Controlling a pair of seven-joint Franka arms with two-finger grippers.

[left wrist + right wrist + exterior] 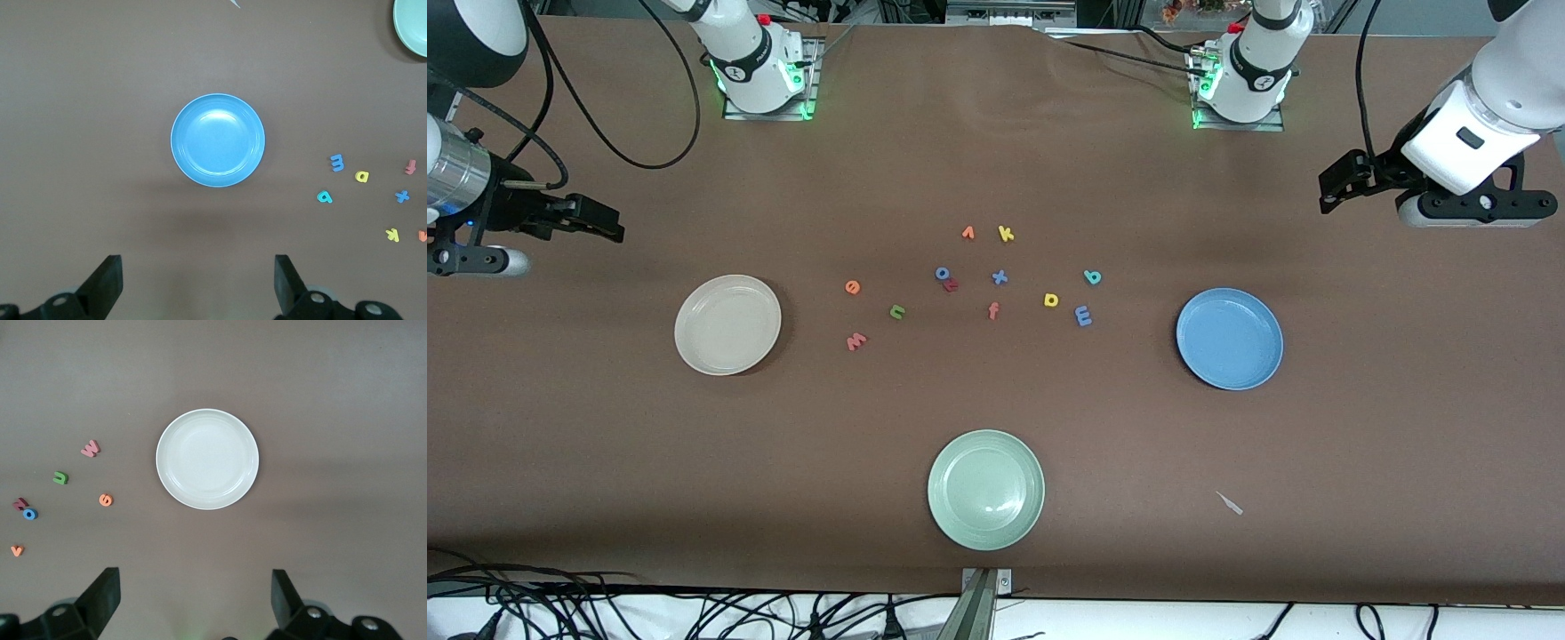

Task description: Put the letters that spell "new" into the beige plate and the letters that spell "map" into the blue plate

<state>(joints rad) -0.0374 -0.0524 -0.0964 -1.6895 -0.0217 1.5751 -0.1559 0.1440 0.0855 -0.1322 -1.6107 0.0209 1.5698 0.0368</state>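
The beige plate lies empty toward the right arm's end. Beside it are the orange "e", green "n" and salmon "w". The blue plate lies empty toward the left arm's end, with the blue "m", teal "a" and yellow "p" beside it. My right gripper hangs open and empty above the table by the beige plate. My left gripper hangs open and empty by the blue plate.
Other letters lie mid-table: blue "o", red "r", blue "x", salmon "f", orange "v", yellow "k". A pale green plate sits nearest the front camera. A small white scrap lies beside it.
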